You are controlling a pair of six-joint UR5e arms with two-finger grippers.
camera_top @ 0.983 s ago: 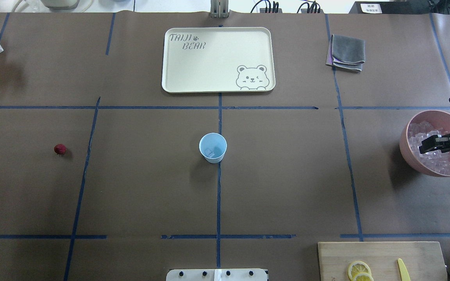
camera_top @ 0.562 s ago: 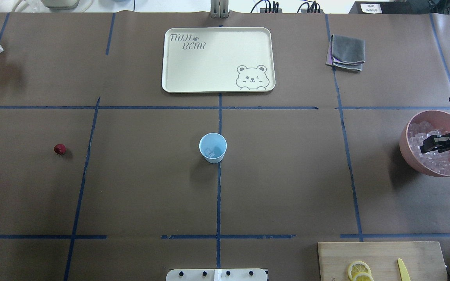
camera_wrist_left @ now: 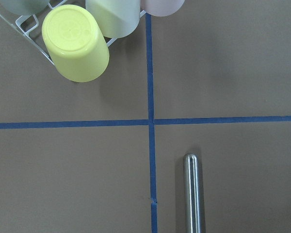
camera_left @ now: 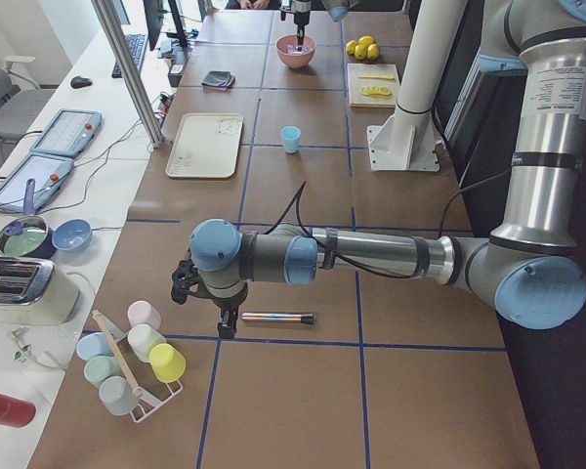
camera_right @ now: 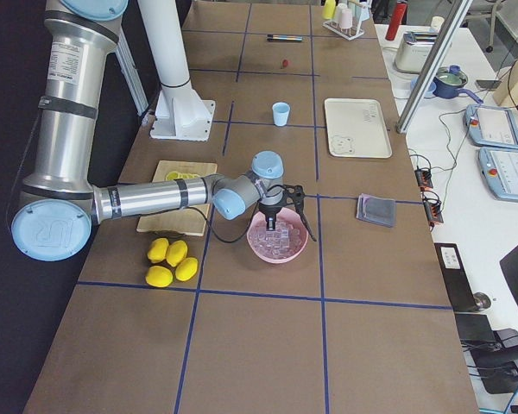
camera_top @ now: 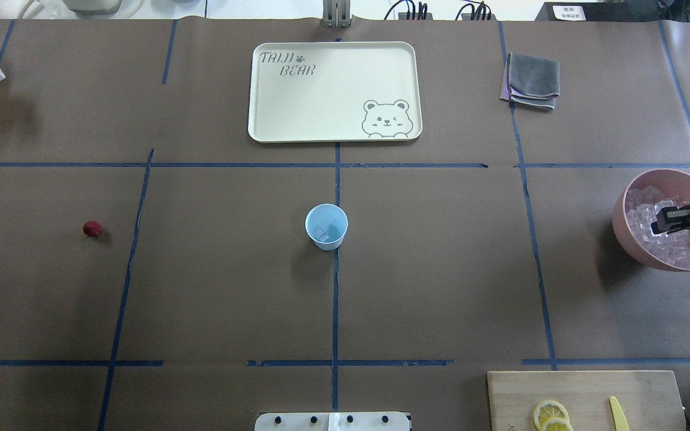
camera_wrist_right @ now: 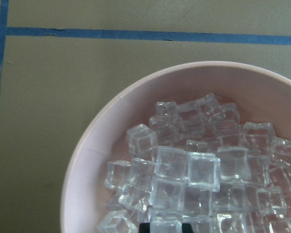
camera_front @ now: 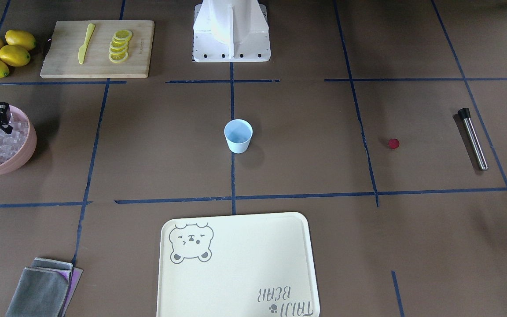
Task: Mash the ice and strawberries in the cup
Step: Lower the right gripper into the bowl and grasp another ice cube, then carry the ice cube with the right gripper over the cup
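The right claw [camera_top: 659,220] dips into the ice [camera_top: 680,251] in the pink bowl [camera_top: 619,230], at 3 o'clock from the cup [camera_top: 326,226]. The strawberry [camera_top: 91,228] lies at 9 o'clock. The right claw is closed on ice, but I cannot tell if the left claw [camera_left: 226,320] is closed

A cream tray [camera_top: 333,90] printed with a bear lies at the middle of the table's far edge, with a folded grey cloth [camera_top: 532,81] towards the far right corner and a pink bowl [camera_top: 622,239] at the right end. On the robot's edge towards the right lies a wooden cutting board [camera_top: 584,389] bearing lemon slices [camera_top: 550,413] and a yellow knife [camera_top: 619,414], with whole lemons [camera_front: 5,53] just beside it at the corner. A metal rod [camera_front: 473,140] lies near the left end, and a wire rack of upturned cups [camera_left: 137,366] stands by the far left corner.
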